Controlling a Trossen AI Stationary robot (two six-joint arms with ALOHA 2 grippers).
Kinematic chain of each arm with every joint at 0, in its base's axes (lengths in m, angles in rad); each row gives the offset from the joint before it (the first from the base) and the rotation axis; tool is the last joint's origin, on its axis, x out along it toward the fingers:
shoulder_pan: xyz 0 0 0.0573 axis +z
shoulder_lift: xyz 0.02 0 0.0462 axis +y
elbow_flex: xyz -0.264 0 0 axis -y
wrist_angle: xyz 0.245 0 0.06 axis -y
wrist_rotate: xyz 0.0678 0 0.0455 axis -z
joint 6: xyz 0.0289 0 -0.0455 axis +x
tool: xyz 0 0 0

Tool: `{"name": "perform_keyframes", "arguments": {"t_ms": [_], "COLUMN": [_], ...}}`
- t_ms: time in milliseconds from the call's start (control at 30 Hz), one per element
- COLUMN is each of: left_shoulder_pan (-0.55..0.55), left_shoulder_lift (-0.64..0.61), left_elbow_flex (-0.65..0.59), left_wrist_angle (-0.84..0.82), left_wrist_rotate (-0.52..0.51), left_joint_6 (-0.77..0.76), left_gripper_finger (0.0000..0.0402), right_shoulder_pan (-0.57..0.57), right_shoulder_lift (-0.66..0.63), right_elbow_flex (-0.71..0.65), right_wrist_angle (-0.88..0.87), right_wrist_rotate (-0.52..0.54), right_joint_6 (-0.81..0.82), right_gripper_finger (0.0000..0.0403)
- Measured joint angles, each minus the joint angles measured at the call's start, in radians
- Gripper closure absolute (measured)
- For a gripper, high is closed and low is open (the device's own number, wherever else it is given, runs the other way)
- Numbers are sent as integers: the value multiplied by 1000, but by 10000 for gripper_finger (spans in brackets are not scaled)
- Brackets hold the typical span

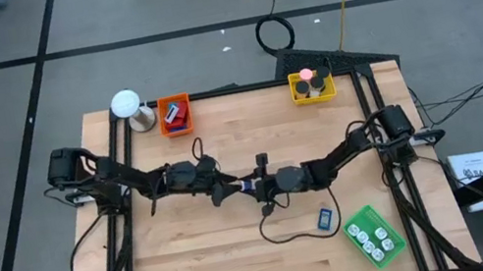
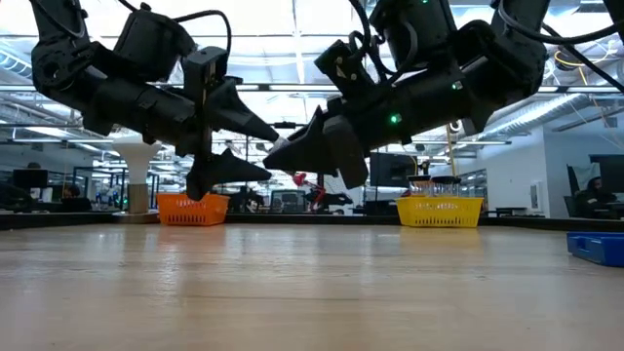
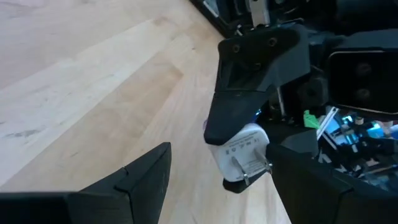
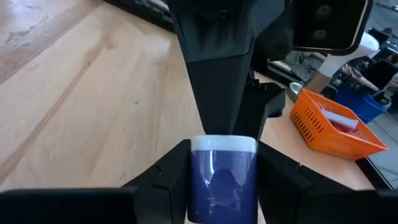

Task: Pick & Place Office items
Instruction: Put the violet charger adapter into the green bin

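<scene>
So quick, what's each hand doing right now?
Left hand: open, holding nothing, facing the other hand mid-table.
Right hand: closed on a small white plug adapter.

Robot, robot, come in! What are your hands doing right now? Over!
Right gripper shut on white plug piece, mid-table, off the wood. Left gripper open, facing it. The piece is between them.

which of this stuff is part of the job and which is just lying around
Job:
- white-and-blue piece, held in the right gripper
- blue piece on the table
- red piece, pink roll, already in trays

Lying about:
- white ball-topped object
- black cable
</scene>
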Motion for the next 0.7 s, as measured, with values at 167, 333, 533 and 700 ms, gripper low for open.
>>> {"name": "perform_keyframes", "arguments": {"t_ms": [167, 333, 533, 700], "left_shoulder_pan": [-20, -37, -25, -24], "left_shoulder_lift": [0, 0, 0, 0], "left_elbow_flex": [5, 6, 6, 49], "left_wrist_angle": [40, 74, 68, -23], "left_wrist_rotate": [-8, -3, -16, -16], "left_joint_6": [-15, -1, -15, -27], "left_gripper_finger": [130, 130, 130, 131], "right_shoulder_pan": [3, -4, -8, -7], "right_shoulder_lift": [1, -1, -1, -1], "right_elbow_flex": [1, 4, 4, 6], "right_wrist_angle": [62, 68, 78, 68], "right_wrist_rotate": [-6, -7, -5, -6], "right_joint_6": [-16, -7, 2, 6], "right_gripper_finger": [269, 269, 269, 269]}}
